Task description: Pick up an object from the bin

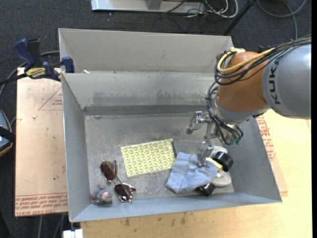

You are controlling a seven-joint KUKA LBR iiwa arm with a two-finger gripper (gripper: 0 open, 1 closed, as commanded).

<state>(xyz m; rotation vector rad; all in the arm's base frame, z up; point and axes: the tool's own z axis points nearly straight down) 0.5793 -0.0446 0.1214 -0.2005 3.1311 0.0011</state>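
Showing the end effector [201,145] hanging in the right front part of the grey metal bin [74,133], with its tip reaching down to the upper edge of a crumpled pale blue cloth [188,178]. Not permitting a verdict on how wide the end effector is standing, nor on whether anything is in its hold: cannot tell, its metal parts overlapping against the bin floor.

Finding, just to the right of the tip, a short black roll with a pale face [221,160], touching or nearly touching the cloth. Finding in front of that a flat cream-coloured piece [224,180] and a small black lump [205,189], both seemingly tucked partly under the cloth's right edge. Passing leftward to a rectangular pad printed in a yellow-green pattern [148,157], lying flat just beside the cloth. Passing farther left, well apart from the end effector, to a pair of brown-lensed sunglasses [117,180] and a small pinkish-grey pebbly cluster [101,197] near the front left corner.

Judging the step in hand to be the approach, with the cloth as the likeliest target, being the thing nearest beneath the tip. Lifting not yet begun, judging by the cloth resting on the floor. Calling next for lowering squarely onto a raised fold, closing on fabric alone and keeping clear of the black roll crowding in on the right. Then calling for rising straight up, guarding against soft cloth slipping free or dragging the small pieces along.
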